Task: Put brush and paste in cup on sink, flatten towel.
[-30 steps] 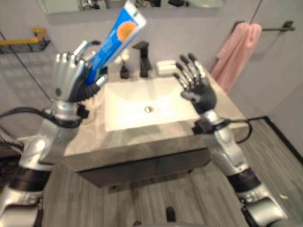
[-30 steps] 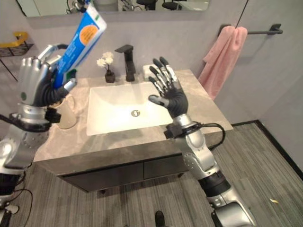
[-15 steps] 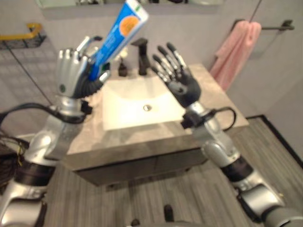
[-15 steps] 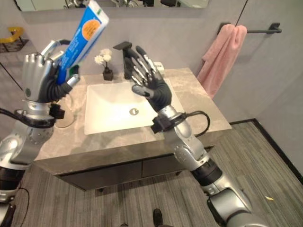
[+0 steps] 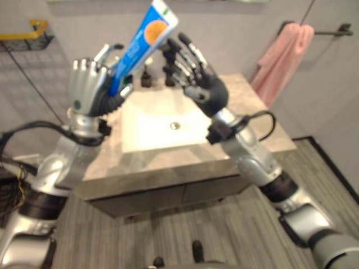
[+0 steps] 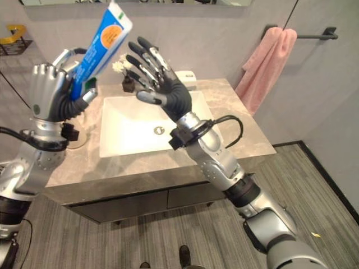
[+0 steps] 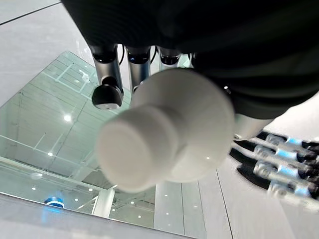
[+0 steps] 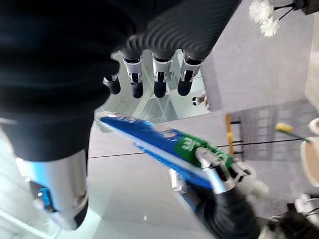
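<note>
- The blue toothpaste tube (image 6: pixel 101 42) is raised above the left side of the counter, tilted, its crimped end highest and leaning right (its white cap (image 7: pixel 164 137) faces the left wrist camera).
- The left hand (image 6: pixel 53 92) has its fingers curled round the tube's lower end, gripping it.
- The right hand (image 6: pixel 162 92) is lifted over the far part of the sink (image 6: pixel 129 126), just right of the tube, fingers straight and fanned apart, holding nothing.
- A cup (image 8: pixel 310 155) with a toothbrush (image 8: pixel 291 130) in it stands on the counter at the left.
- A small flower pot (image 6: pixel 128 84) stands at the back of the counter.
- The pink towel (image 6: pixel 263 67) hangs bunched on a bar (image 6: pixel 317 37) at the far right.
</note>
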Robot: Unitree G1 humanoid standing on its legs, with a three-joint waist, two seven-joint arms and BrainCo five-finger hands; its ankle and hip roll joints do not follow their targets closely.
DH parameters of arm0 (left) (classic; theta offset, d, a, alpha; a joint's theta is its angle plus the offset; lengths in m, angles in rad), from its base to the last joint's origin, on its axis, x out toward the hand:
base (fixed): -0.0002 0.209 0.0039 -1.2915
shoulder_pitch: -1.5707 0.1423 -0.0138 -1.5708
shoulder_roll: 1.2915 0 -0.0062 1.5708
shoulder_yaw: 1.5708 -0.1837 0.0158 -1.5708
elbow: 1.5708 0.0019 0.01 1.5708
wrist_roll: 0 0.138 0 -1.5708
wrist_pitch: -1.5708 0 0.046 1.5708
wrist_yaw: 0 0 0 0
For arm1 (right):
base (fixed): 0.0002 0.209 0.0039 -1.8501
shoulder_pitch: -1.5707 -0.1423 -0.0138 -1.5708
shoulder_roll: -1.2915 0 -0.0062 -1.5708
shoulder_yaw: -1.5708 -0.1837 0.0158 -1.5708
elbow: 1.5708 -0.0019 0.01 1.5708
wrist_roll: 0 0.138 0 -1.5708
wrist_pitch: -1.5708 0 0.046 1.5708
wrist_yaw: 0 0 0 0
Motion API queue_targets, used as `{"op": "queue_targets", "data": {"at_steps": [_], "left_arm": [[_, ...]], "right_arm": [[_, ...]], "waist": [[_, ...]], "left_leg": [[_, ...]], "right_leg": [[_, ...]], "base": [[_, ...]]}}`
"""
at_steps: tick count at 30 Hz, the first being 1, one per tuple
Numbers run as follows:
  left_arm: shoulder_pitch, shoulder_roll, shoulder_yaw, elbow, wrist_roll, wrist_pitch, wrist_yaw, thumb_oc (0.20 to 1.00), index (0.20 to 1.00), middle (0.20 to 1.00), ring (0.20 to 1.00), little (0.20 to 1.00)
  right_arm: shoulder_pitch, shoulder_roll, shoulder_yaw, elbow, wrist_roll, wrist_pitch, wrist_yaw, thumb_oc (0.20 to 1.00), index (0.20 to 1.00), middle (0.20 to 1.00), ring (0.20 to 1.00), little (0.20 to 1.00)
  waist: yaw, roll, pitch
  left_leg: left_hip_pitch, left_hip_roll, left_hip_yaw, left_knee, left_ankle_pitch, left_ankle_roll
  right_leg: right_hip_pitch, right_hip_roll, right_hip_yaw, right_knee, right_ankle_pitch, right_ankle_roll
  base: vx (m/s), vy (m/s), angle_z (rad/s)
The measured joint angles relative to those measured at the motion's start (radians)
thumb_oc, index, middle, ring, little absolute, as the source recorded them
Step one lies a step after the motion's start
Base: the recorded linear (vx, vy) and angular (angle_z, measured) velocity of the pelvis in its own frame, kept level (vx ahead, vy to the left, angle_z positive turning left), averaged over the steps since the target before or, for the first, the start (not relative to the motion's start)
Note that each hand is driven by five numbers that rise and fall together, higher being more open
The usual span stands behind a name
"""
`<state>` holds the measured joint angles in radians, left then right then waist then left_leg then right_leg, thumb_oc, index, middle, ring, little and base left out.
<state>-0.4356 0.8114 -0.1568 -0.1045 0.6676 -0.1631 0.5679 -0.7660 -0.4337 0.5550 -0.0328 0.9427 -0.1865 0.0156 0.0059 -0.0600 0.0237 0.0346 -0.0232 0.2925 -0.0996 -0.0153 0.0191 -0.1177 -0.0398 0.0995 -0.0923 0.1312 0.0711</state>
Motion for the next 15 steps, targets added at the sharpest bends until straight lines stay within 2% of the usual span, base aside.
{"op": "queue_targets", "data": {"at_steps": [15], "left_arm": [[-0.024, 0.012, -0.077, 0.001, 0.0, -0.028, -0.005, 0.2, 0.2, 0.2, 0.2, 0.2]], "right_arm": [[-0.062, -0.001, 0.009, 0.057, 0.0, 0.021, -0.006, 1.0, 1.0, 1.0, 1.0, 1.0]], "waist": [[0.001, -0.008, 0.005]], "left_leg": [[-0.002, 0.0, -0.006, 0.0, 0.0, 0.0]], "right_leg": [[0.0, -0.001, -0.007, 0.001, 0.0, 0.0]], "base": [[0.0, 0.0, 0.0]]}}
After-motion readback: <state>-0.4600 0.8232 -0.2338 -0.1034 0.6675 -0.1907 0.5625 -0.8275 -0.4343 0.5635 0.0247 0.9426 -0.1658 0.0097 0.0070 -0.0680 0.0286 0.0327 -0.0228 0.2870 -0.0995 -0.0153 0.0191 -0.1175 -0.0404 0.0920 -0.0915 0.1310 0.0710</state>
